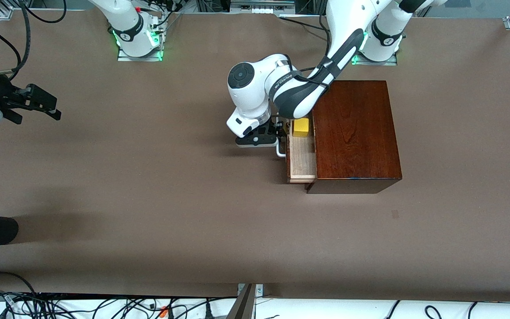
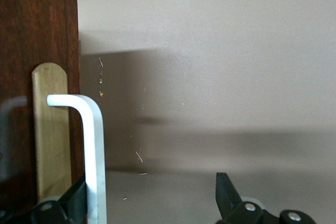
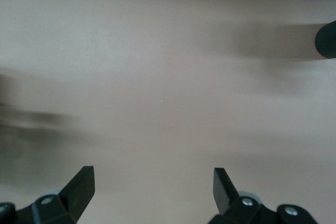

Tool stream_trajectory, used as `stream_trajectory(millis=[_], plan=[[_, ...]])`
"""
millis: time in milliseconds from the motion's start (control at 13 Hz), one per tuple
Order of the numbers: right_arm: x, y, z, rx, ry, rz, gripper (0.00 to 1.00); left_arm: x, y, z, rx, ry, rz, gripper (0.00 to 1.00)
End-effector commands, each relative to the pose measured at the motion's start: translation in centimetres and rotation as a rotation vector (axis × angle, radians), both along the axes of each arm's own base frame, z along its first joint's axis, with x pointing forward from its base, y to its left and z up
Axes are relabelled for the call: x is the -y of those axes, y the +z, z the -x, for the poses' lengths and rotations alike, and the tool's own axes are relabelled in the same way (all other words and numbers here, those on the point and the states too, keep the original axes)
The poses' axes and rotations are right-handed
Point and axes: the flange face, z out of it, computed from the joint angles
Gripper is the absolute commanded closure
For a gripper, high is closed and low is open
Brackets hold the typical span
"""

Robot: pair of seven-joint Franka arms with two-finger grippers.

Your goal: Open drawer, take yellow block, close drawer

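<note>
small bright yellow cube (image 1: 301,127) sitting in the pale-wood drawer (image 1: 301,160) pulled partway out of the reddish-brown wooden box (image 1: 355,134), white U-shaped bar handle (image 2: 92,150) just inside one finger (image 2: 77,199) of the spread-open left gripper (image 2: 152,200), right gripper (image 3: 153,190) also spread, waiting over bare brown table (image 1: 148,199)

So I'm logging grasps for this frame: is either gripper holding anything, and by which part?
Nothing is held. The left gripper is open around the drawer's white handle, not clamped. The right gripper waits open over bare table.
</note>
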Motion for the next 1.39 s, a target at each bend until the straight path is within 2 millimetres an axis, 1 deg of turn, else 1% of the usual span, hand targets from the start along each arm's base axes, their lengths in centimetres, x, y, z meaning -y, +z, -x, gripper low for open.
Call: stream_trajectory(millis=[0, 154, 309, 463, 772, 1003, 1080, 1157, 1235, 1312], plan=[[1.1, 0.6, 0.3, -0.006, -0.022, -0.025, 0.00, 7.8, 1.7, 4.3, -0.046, 0.001, 0.162, 0.00], [1.2, 1.2, 0.6, 0.007, -0.022, -0.024, 0.00, 7.8, 1.7, 4.3, -0.048, 0.001, 0.162, 0.00], [1.2, 1.1, 0.6, 0.005, -0.020, -0.024, 0.00, 7.8, 1.7, 4.3, -0.048, 0.001, 0.162, 0.00], [1.2, 1.1, 0.5, 0.005, -0.020, -0.024, 0.00, 7.9, 2.2, 4.1, -0.041, 0.002, 0.170, 0.00], [1.2, 1.1, 0.6, 0.005, -0.019, -0.024, 0.00, 7.9, 2.2, 4.1, -0.042, 0.003, 0.171, 0.00], [0.9, 1.0, 0.6, 0.001, -0.011, -0.024, 0.00, 8.0, 2.6, 4.0, -0.041, 0.004, 0.178, 0.00], [0.9, 0.9, 0.7, -0.007, -0.012, -0.024, 0.00, 8.1, 3.9, 3.8, -0.045, 0.013, 0.176, 0.00], [0.8, 0.8, 0.8, -0.024, -0.012, -0.024, 0.00, 7.9, 6.2, 3.2, -0.046, 0.029, 0.161, 0.00], [0.8, 0.8, 1.0, -0.030, -0.010, -0.024, 0.00, 7.3, 8.9, 2.8, -0.046, 0.045, 0.142, 0.00], [0.8, 0.7, 1.0, -0.038, -0.011, -0.024, 0.00, 6.2, 11.8, 2.4, -0.049, 0.057, 0.114, 0.00]])
